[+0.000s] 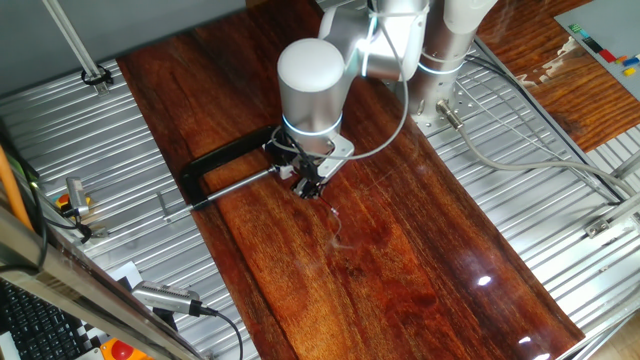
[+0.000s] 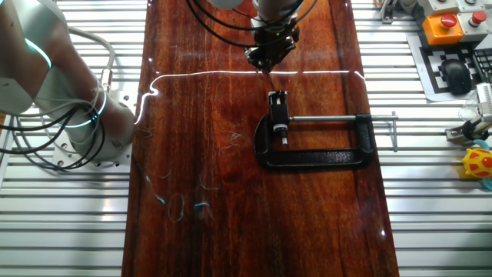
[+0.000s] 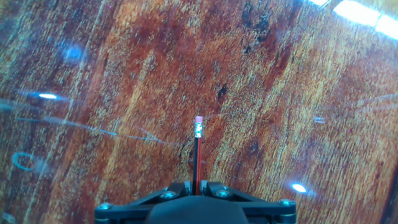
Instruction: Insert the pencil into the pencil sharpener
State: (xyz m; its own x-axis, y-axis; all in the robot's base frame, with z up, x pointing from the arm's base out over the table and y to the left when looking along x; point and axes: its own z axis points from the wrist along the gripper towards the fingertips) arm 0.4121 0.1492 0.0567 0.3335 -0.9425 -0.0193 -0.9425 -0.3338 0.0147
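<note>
In the hand view, a thin dark red pencil (image 3: 198, 155) sticks straight out from between my fingers, its pink eraser end pointing away over the wood. My gripper (image 3: 197, 185) is shut on it. The other fixed view has the gripper (image 2: 265, 61) low over the board, a short way beyond the black clamp (image 2: 315, 158). The pencil sharpener (image 2: 281, 129) is a tiny, mostly black block at the clamp's closed jaw, apart from the gripper. In one fixed view the gripper (image 1: 310, 186) hangs just right of the clamp (image 1: 215, 165).
The clamp's grey screw rod (image 2: 334, 118) runs right to a crossbar handle (image 2: 394, 131). The dark wooden board (image 2: 231, 200) lies on a ribbed metal table (image 2: 69, 223). Cables and the arm's base (image 2: 46, 85) stand at the left; a button box (image 2: 446, 19) sits at the far right.
</note>
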